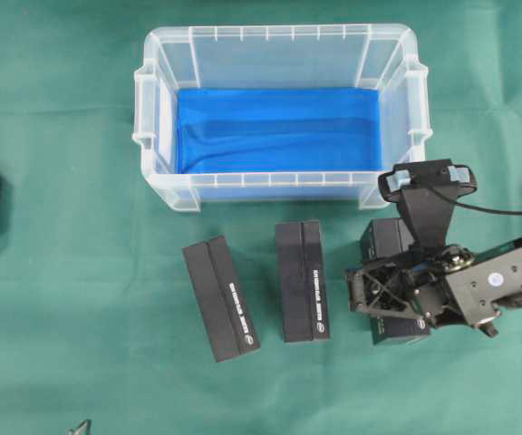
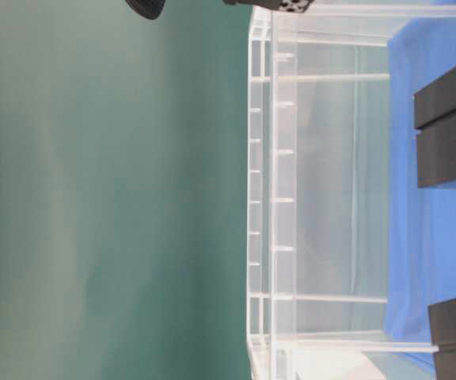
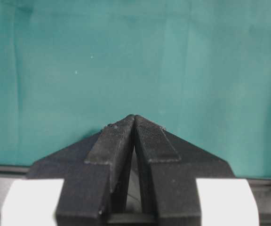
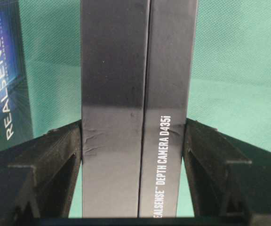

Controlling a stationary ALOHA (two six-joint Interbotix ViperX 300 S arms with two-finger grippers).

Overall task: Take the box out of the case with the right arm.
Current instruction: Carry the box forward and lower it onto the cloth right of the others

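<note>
Two black arms, each ending in a pointed two-finger tool

The right arm [image 1: 506,276] is matte black with a small round sticker on its flat side, and a thin black cable trails from the grey-edged camera [image 1: 427,179] bracketed above its wrist. Its right tool [image 1: 362,292] is an open lattice of black struts; from the wrist view its fingers [image 4: 55,155] are chunky, grainy black plastic with stepped inner faces. The left tool [image 3: 134,120] has two ribbed black fingers tapering to a shared point, with white blocks [image 3: 32,202] on either side of its base.
</note>
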